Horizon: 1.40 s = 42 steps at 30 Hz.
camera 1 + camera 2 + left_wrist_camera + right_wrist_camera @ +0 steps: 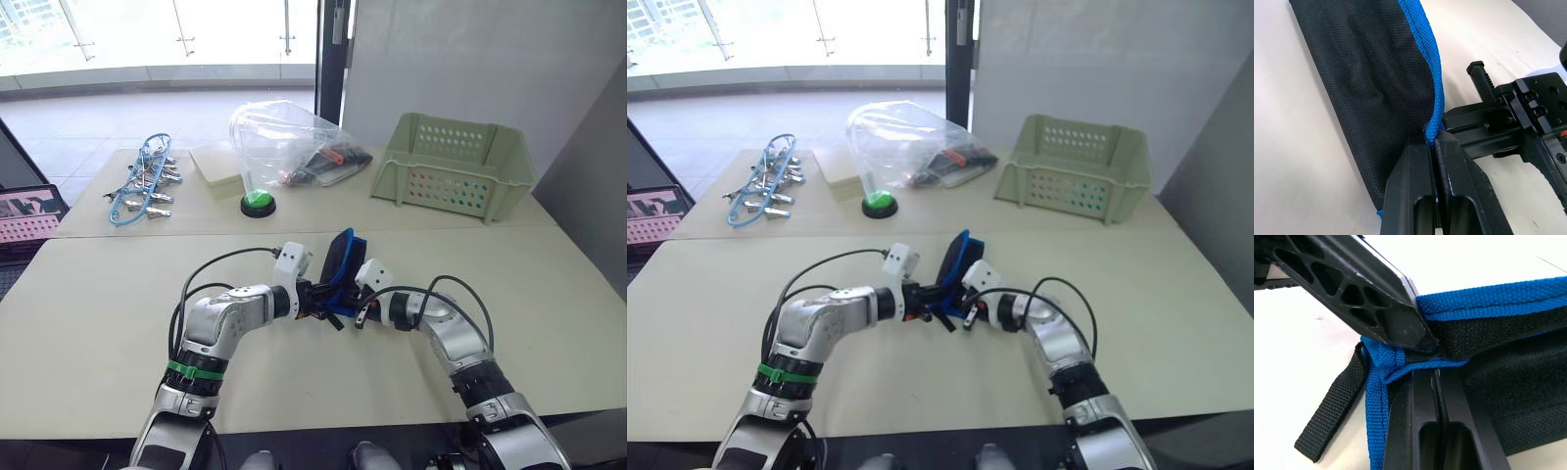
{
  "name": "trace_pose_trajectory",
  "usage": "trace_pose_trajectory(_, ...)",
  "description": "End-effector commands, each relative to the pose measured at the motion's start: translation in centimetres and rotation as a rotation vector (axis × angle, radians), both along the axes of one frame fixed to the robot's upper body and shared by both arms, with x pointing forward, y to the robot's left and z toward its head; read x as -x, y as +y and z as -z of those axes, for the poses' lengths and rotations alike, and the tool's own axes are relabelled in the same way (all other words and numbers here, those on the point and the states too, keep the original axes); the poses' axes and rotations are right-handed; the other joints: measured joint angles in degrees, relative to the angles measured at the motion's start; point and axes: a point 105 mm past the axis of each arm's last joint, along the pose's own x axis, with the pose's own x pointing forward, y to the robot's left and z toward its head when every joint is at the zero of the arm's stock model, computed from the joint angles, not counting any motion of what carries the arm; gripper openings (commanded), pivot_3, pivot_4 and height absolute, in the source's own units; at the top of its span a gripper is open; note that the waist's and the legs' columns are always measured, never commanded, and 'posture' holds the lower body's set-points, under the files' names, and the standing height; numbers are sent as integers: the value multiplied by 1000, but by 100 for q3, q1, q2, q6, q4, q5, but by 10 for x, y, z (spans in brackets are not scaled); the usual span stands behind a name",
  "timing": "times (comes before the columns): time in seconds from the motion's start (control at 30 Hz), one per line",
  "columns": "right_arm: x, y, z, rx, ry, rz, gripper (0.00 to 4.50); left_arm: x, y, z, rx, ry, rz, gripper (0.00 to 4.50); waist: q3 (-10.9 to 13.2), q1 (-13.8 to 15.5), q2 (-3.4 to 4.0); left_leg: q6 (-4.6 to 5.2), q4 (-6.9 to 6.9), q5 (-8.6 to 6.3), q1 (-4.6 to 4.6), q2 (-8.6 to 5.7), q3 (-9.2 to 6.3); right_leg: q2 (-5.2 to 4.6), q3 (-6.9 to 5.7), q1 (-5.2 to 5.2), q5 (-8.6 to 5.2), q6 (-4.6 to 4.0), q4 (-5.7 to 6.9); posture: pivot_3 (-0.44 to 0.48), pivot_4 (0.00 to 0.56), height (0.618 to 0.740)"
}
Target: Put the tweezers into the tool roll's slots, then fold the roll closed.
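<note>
The roll (340, 266) is held folded and raised on edge above the near table (88, 323), between both arms. The left gripper (1434, 147) is clamped on the blue edging; the right gripper (1434, 377) is pinched on the same hem, near the strap (1332, 413). Tweezers cannot be seen. To close the fold well, both grips should be kept firm and the edges aligned while the roll is lowered flat.
</note>
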Motion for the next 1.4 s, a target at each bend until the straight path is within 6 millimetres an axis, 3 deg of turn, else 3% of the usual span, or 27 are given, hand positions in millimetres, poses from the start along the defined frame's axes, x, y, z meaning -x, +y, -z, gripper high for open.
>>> trace_pose_trajectory(0.03,0,-11,-9,-47,15,42,0,3,-3,2,-4,15,36,21,0,11,0,-1,0,0,-1,-5,-3,-4,0,0,-1,3,0,0,150,740)
trace_pose_trajectory(0.27,-2,-20,-33,-28,-24,35,0,0,15,4,-18,21,-1,21,2,15,-1,0,-5,0,-11,-18,-8,-13,1,-10,-4,12,-8,0,150,740)
trace_pose_trajectory(0.73,4,-20,-6,140,15,-18,0,-1,-2,-9,43,17,46,21,3,-55,-3,0,-7,0,-13,-20,-8,-15,1,-8,-5,15,-10,0,150,740)
trace_pose_trajectory(0.93,3,-22,-4,149,19,-1,0,7,-17,4,6,53,115,21,3,-56,-3,0,-7,0,-11,-22,-9,-16,1,-6,-6,15,-10,0,150,740)
trace_pose_trajectory(1.13,1,-26,-7,142,13,25,0,16,-25,32,-123,73,187,21,2,-47,-2,0,-7,0,-7,-23,-9,-16,1,-1,-6,16,-10,0,150,740)
trace_pose_trajectory(1.3,-2,-35,-25,59,4,68,0,19,-25,48,-212,77,212,21,2,13,-2,0,-3,0,-5,-25,-9,-17,1,5,-6,18,-11,0,150,740)
trace_pose_trajectory(1.4,-4,-47,-47,-10,-16,93,0,18,-21,54,-239,79,209,21,2,71,-2,1,-1,0,-6,-26,-9,-18,1,5,-5,20,-12,0,150,740)
